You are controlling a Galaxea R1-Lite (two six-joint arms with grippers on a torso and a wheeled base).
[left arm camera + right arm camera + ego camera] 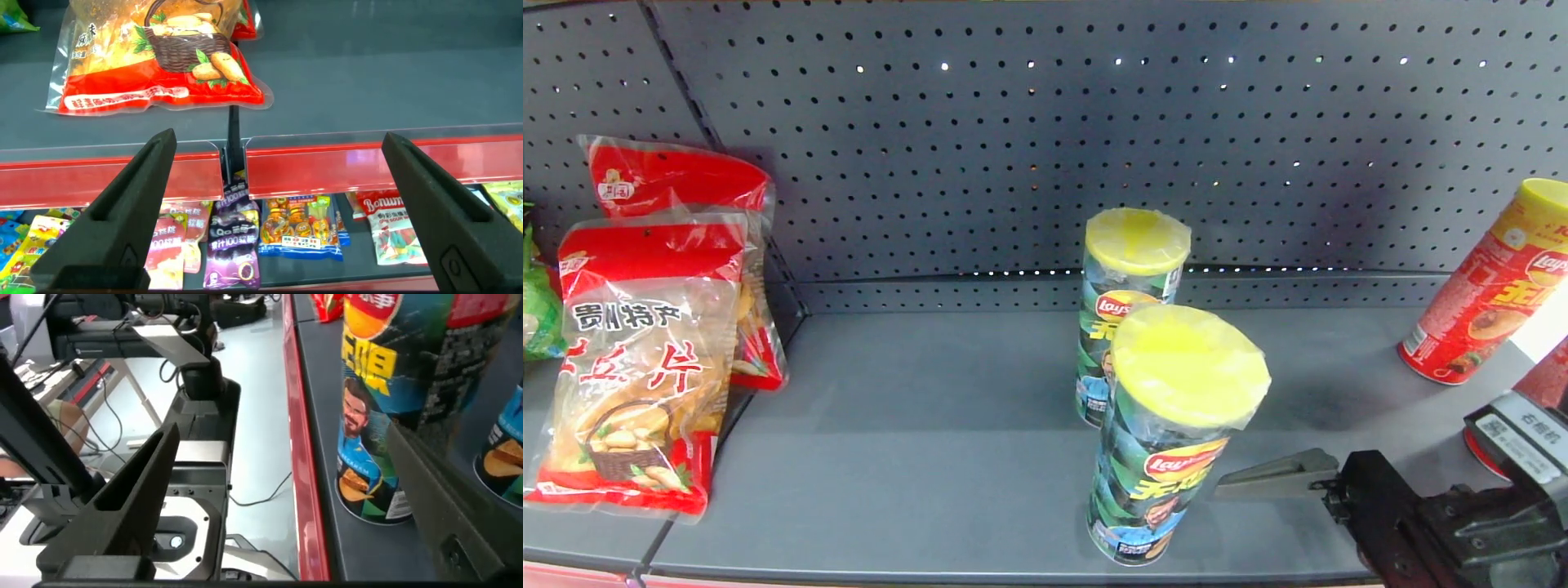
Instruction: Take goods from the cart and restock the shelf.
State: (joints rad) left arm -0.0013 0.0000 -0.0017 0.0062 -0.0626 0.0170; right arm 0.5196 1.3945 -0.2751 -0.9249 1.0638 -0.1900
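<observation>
Two green chip cans with yellow lids stand upright on the grey shelf (931,457). The front can (1168,441) is near the shelf's front edge and the rear can (1127,302) is just behind it. My right gripper (282,510) is open at the shelf's front right. One finger (1274,475) points at the front can's (368,425) right side, and the other hangs out past the red shelf lip. My left gripper (282,220) is open and holds nothing. It faces the shelf's red front edge (327,163), below a bag of potato snacks (163,57).
Red and clear snack bags (637,359) lean at the shelf's left end. A red chip can (1486,286) tilts at the far right. A perforated back panel (1094,139) closes the shelf. The lower shelf holds several snack packs (302,224). Bare shelf lies between the bags and the cans.
</observation>
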